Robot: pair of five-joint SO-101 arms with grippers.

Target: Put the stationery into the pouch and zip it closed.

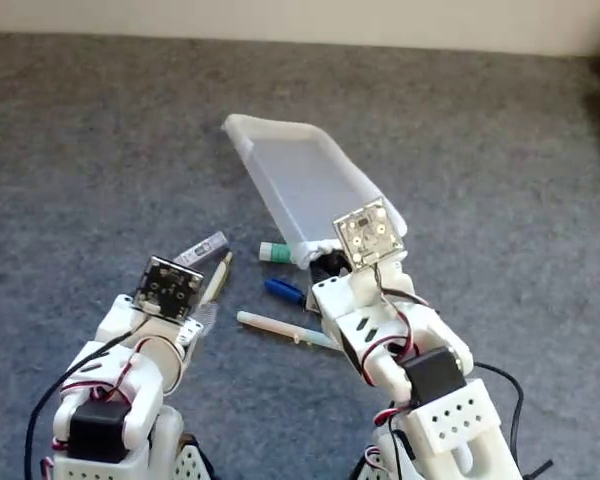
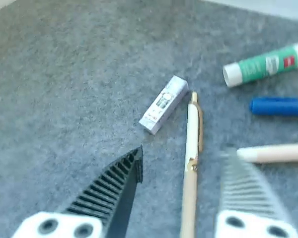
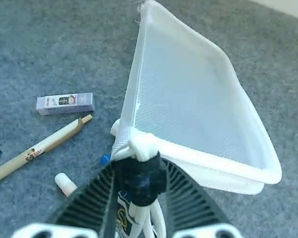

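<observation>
Grey carpet [image 1: 100, 130] holds pen [image 2: 191, 163], glue stick [image 2: 265, 64], marker [image 2: 277, 106], box [image 2: 164, 104].

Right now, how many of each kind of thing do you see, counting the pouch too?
3 pens: beige pen, cream pen, blue pen
1 glue stick
1 small box
1 pouch
Total: 6 things
</observation>
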